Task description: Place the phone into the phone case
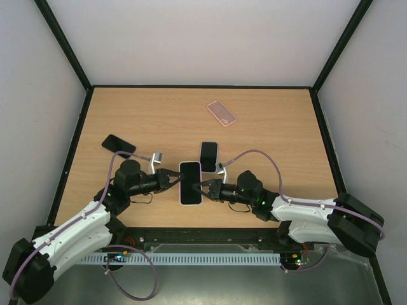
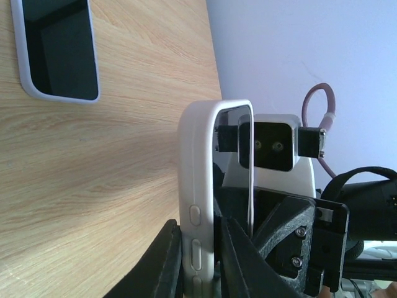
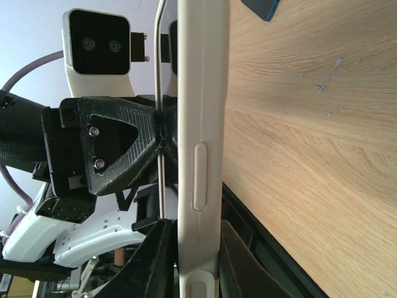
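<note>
A dark-screened phone in a white case [image 1: 190, 183] is held well above the table between both arms. My left gripper [image 1: 177, 178] is shut on its left long edge, and my right gripper [image 1: 203, 187] is shut on its right long edge. In the left wrist view the white case [image 2: 198, 180] stands edge-on between my fingers [image 2: 200, 236], side buttons showing. In the right wrist view the case edge [image 3: 200, 124] is clamped the same way by that gripper [image 3: 197, 242]. How far the phone sits in the case I cannot tell.
A second phone in a white case [image 1: 208, 156] lies just behind the held one and also shows in the left wrist view [image 2: 59, 49]. A pink case [image 1: 221, 113] lies at the back right. A black phone [image 1: 119, 144] lies at the left. The table's front edge [image 3: 273, 248] is close.
</note>
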{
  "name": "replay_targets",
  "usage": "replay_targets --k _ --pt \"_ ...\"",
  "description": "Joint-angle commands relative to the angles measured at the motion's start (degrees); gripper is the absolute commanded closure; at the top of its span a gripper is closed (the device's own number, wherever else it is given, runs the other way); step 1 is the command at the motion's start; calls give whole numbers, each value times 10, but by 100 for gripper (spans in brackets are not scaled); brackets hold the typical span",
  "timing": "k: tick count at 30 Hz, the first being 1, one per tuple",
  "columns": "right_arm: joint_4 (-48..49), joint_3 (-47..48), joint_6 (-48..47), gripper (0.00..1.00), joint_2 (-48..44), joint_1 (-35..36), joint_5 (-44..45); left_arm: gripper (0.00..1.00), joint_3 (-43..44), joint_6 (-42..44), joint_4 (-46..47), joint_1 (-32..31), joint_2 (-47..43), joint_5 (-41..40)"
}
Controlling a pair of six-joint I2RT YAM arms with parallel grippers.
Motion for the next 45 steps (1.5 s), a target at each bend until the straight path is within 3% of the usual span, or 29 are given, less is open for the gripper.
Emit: replay_targets --k 1,4,7,12,16,17,25,36,45 --pt "28 -6 -9 87 -22 4 -1 89 0 8 -10 3 3 -22" --pt "25 -16 -10 93 -28 4 14 85 2 11 -23 3 0 -30" --pt "25 -17 -11 95 -27 4 16 71 10 16 -56 4 -5 -54" --pt "12 -24 -21 95 -12 4 32 30 39 47 -149 7 -15 -116" --pt "-16 -25 -41 95 17 4 47 3 58 61 -223 10 -28 -178" --pt "-20 -24 -45 95 27 4 50 1 60 62 -237 12 -30 -190" --pt "5 1 -53 93 149 4 45 1 63 63 -285 41 -29 -218" --pt "40 105 -52 93 323 -3 52 1 61 68 -325 90 -48 -233" --pt "-10 215 -70 92 403 -54 81 1 54 49 -320 110 -46 -231"
